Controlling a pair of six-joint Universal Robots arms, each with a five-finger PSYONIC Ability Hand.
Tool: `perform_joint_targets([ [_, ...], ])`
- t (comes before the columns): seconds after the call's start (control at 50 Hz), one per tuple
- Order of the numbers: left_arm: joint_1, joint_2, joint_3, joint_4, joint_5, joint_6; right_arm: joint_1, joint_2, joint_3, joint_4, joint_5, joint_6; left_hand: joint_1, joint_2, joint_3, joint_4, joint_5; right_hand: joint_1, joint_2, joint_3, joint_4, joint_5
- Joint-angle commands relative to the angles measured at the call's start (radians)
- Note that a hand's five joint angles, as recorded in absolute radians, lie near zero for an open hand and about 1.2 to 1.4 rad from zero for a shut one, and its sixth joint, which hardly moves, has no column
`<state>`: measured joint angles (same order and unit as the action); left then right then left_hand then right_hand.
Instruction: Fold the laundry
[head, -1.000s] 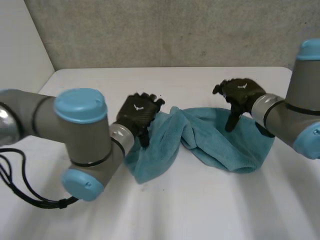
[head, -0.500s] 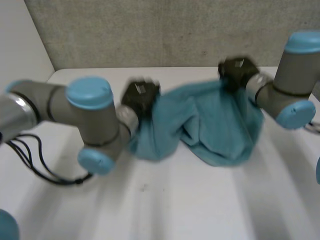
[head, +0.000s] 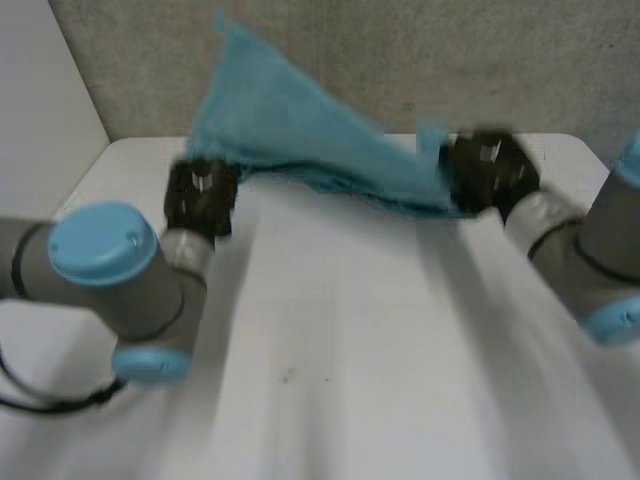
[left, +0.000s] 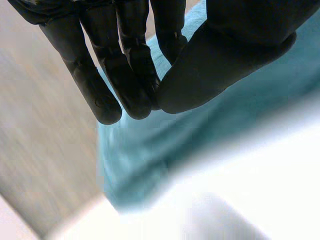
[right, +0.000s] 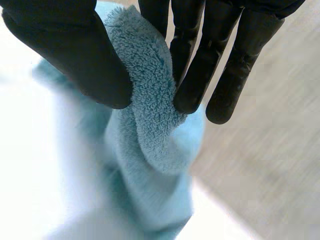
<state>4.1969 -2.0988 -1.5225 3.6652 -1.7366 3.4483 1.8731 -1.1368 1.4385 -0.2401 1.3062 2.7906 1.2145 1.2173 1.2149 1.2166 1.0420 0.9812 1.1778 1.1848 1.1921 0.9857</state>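
A light-blue terry towel (head: 300, 135) hangs stretched in the air over the far half of the white table (head: 340, 340), between my two hands. My left hand (head: 202, 197) holds its left end, with the cloth (left: 210, 125) pinched between thumb and fingers (left: 130, 85). My right hand (head: 487, 172) holds the right end; there a thick fold of towel (right: 145, 100) is squeezed between thumb and fingers (right: 200, 65). One loose corner of the towel (head: 225, 40) flies up against the back wall.
A grey wall (head: 400, 60) stands right behind the table's far edge. A pale side wall (head: 40, 120) closes the left. My grey arms with blue caps (head: 105, 255) reach in from both sides.
Both hands have closed on the towel and lifted it off the table, moving away and apart. The crumpled heap is now pulled out into a raised band.
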Motion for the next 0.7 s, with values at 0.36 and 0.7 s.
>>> perform_joint_targets([
  [0.36,0.011,0.235,-0.07,-0.171,0.038,-0.06,0.073,-0.242,0.089,0.173,-0.065,-0.132,-0.913,-0.916,-0.913,-0.915,-0.915,0.415,0.218,0.211,0.204,0.236],
  [0.7,0.011,-0.067,0.341,-0.382,0.493,-0.063,0.172,-0.598,0.123,0.177,-0.091,-0.189,-0.901,-0.904,-0.902,-0.903,-0.903,0.415,0.218,0.211,0.204,0.236],
])
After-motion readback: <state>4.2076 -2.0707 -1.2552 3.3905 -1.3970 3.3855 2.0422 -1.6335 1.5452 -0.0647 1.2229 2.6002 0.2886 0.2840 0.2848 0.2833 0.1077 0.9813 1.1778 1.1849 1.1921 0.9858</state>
